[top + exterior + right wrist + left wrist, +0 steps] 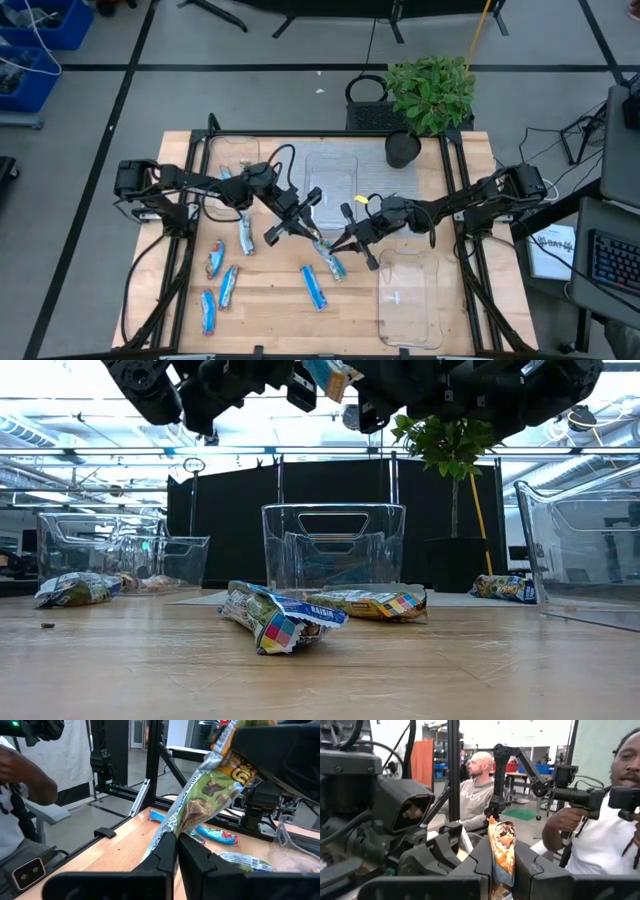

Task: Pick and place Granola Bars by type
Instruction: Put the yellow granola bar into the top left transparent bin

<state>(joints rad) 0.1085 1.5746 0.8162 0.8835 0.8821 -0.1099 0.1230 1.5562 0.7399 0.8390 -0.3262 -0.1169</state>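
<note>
One granola bar (210, 790) in a green and gold wrapper hangs above the middle of the table (270, 310), held between both grippers. My left gripper (502, 865) comes from the table's left and is shut on one end. My right gripper (176, 842) comes from the right and is shut on the other end. In the high view the bar (320, 240) spans the gap between left gripper (306, 226) and right gripper (343, 243). Several other bars, mostly blue (314, 287), lie flat on the table. My left gripper pinches one end of the bar (502, 851) between its two fingers, coming level from the table's left. The wrapper stands on edge in the gap, lifted clear of the table. My right gripper pinches the bar's silver crimped end (169, 826) between its two fingers, coming level from the table's right. From there the bar slants up and away to the left gripper, its far end (227, 742) hidden there.
Clear plastic trays stand at the far middle (332, 180), the near right (410, 298) and the far left (232, 152). A potted plant (430, 90) stands at the far edge. Loose bars (280, 618) (375, 603) lie below the grippers. People stand beyond the table (600, 830).
</note>
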